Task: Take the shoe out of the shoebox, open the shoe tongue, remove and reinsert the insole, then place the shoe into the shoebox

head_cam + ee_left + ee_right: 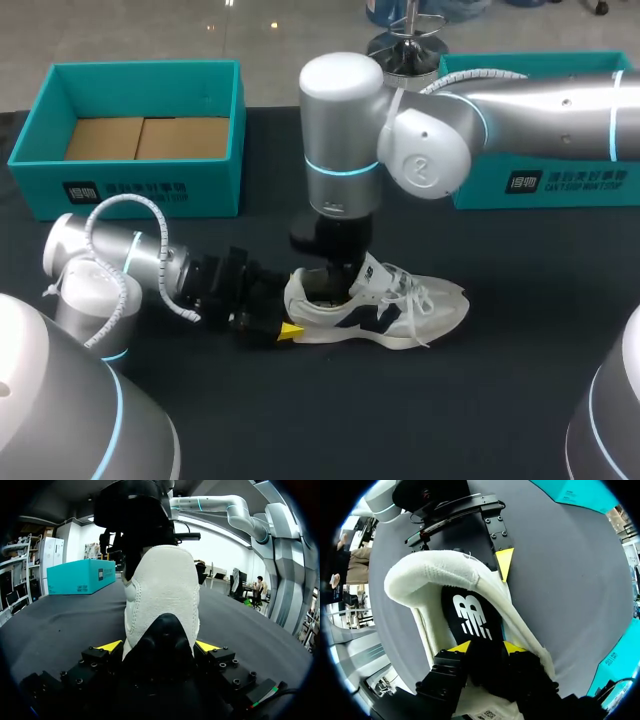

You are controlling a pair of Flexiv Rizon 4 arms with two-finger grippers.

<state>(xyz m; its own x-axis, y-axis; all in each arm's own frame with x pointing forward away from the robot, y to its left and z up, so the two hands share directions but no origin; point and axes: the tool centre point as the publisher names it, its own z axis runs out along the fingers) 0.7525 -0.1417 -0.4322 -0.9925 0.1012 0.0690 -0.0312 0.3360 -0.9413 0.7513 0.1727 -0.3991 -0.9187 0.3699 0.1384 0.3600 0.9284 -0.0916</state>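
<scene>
the shoe [385, 305] sits on the table [500, 400], shoebox [130, 185] behind it. my left gripper [159, 645] clamps its heel from both sides; my right gripper [488, 647], inside its opening, is about to pinch the insole [470, 612]. likely the removal step: next, a steady pull out.

Shoe [162, 590] heel was soft, matt cream cloth in the left gripper [159, 647], insole [470, 612] looked smooth matt black at the right gripper [489, 649], table [500, 400] was dark matt cloth
</scene>
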